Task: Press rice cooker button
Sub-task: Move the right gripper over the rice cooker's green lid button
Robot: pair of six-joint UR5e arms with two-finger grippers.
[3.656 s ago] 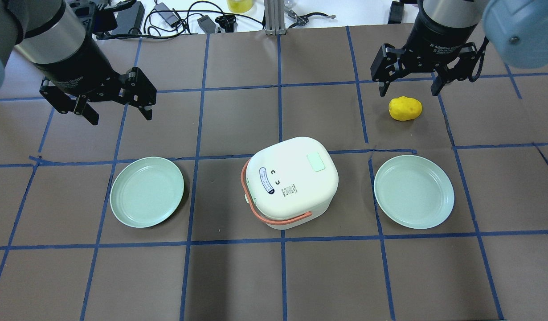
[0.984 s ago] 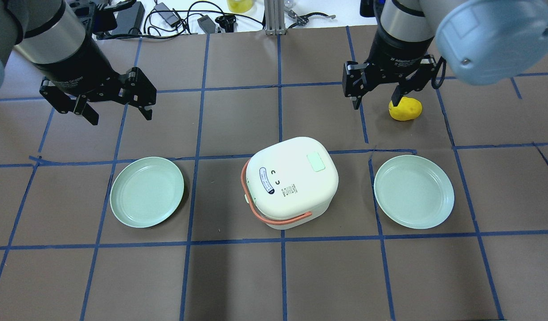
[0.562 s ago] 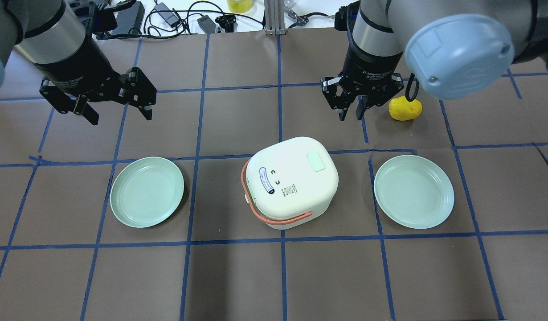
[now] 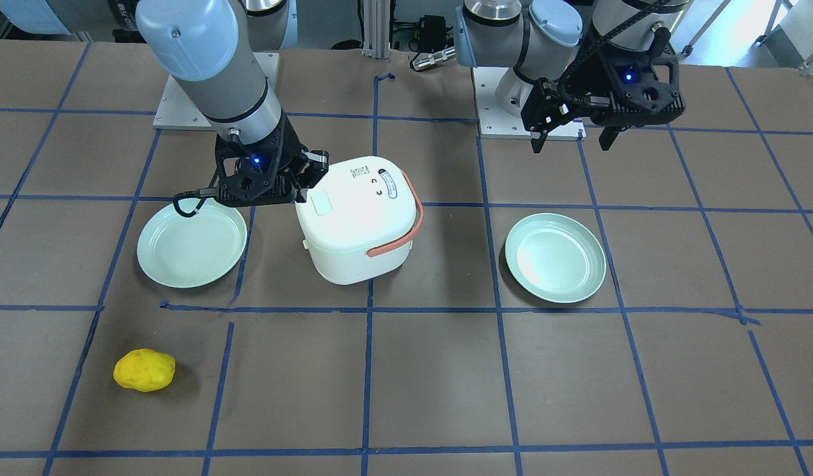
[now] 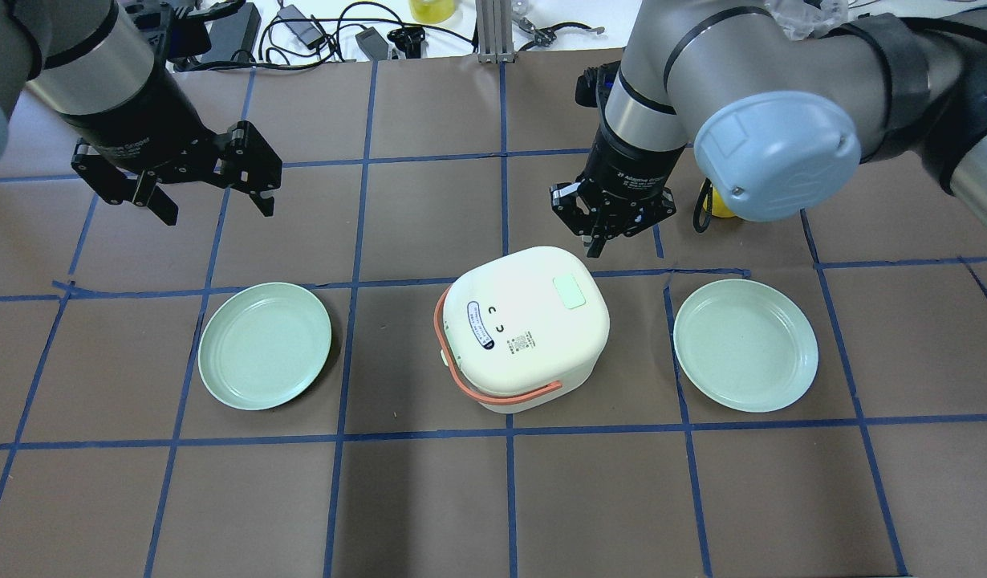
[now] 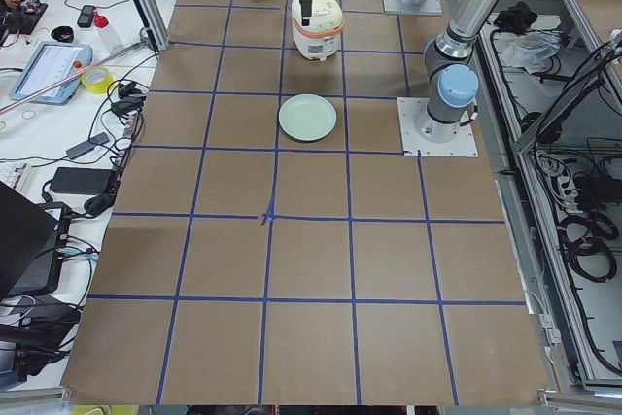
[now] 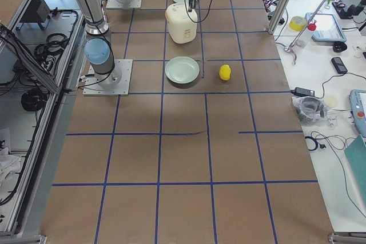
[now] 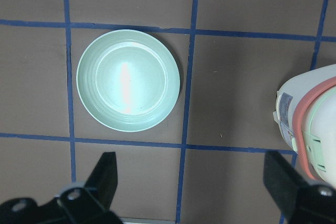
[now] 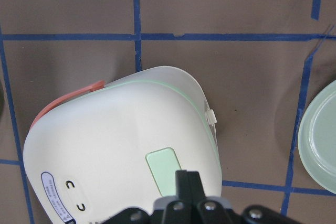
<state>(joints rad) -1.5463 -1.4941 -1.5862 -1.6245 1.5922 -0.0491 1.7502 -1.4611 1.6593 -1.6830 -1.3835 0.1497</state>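
White plastic with a coral handle [image 5: 505, 396], the rice cooker [image 5: 525, 329] sits mid-tabletop [image 5: 429, 498] between the left plate [image 5: 265, 345] and the right plate [image 5: 746, 345]. Its slightly longer axis runs diagonally: the handle end faces the robot's near left, and the end with the mint-green button [image 5: 571, 291] points to its far right. The right gripper [image 5: 598, 241], clenched on nothing, hovers just past the cooker's far edge while the left gripper [image 5: 218, 210] hangs released, well apart; this looks like the approach, and the next move likely calls for a short shift over the button, then a straight press down.
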